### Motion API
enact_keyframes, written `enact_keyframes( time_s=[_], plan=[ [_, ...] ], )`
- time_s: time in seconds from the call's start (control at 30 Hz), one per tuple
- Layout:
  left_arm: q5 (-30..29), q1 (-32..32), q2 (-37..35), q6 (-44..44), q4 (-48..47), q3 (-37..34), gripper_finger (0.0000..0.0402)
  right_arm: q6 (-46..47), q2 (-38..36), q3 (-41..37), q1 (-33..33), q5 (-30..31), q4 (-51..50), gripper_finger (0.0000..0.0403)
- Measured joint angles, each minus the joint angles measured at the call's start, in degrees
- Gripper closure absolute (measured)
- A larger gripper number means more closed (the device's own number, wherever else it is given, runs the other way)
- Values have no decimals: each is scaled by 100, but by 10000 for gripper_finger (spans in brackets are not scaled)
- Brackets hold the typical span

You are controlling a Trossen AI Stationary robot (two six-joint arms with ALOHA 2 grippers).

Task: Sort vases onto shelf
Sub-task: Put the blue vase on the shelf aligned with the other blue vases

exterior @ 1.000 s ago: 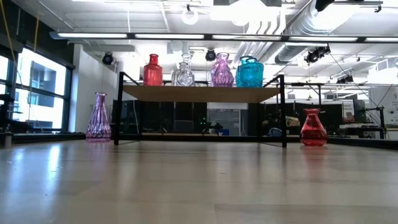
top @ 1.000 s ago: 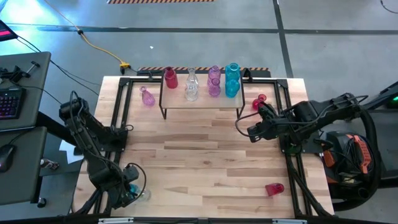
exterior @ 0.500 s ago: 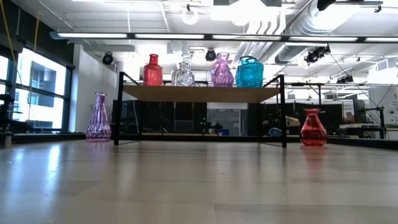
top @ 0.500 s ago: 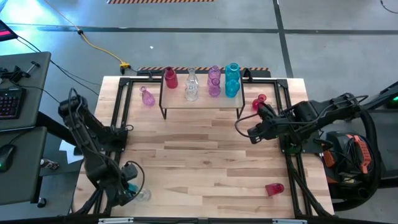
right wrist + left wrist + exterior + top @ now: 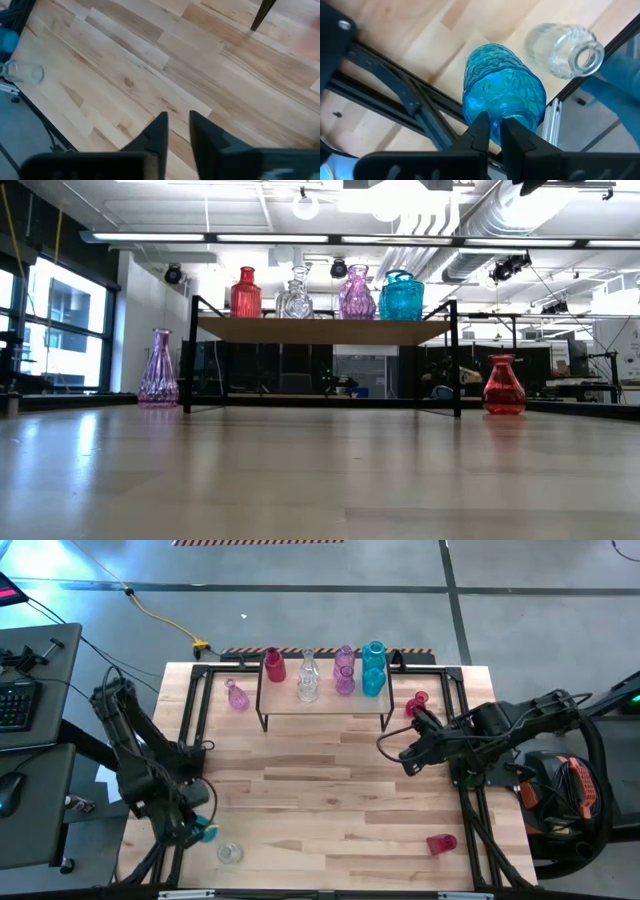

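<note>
Across the plank-topped table [image 5: 330,790], going from the biggest thing to the smallest, the shelf [image 5: 325,706] stands at the 12 o'clock edge with vases on its top: a red vase [image 5: 274,665], a clear vase [image 5: 308,678], two pink-purple vases one behind the other and two teal vases one behind the other. The left arm rises from its base near 9 o'clock, folds at the elbow and bends down toward 7 o'clock, where the left hand [image 5: 491,131] has its fingers pinched on the neck of a blue vase [image 5: 502,93], holding it just over the table's metal frame at that corner. The right arm reaches in from 3 o'clock, stretched almost level over the table, and the right hand [image 5: 409,754] hangs above bare planks with its fingers [image 5: 156,131] a narrow gap apart and nothing between them. Off the shelf, a pink vase [image 5: 237,695] stands on the table at 11 o'clock beside the shelf's left legs, a red bulbous vase [image 5: 416,703] stands at 1 o'clock just beside its right legs, another red vase [image 5: 441,843] lies on its side at 5 o'clock, and a small clear vase [image 5: 229,853] stands near the blue one at 7 o'clock.
</note>
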Motion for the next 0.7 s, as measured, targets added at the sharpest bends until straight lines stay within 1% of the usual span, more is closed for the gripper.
enact_keyframes(
  time_s=[0.2, 0.33, 0.47, 0.6, 0.7],
  plan=[
    [-432, 36, -554, -109, -260, 0, 387, -347, 0, 0, 0, 12, 158, 259],
    [-835, 263, -931, -22, -264, 0, 387, -534, 0, 0, -4, 394, 265, 219],
    [-1273, 627, -1224, 316, -207, 0, 387, -753, 0, 0, -4, 960, 451, 203],
    [-1449, 1141, -1402, 831, -160, 7, 387, -1214, 0, 0, -15, 1457, 852, 202],
    [-1500, 1564, -1462, 1271, -87, 7, 387, -1715, 0, 0, -15, 1709, 1343, 201]
  ],
)
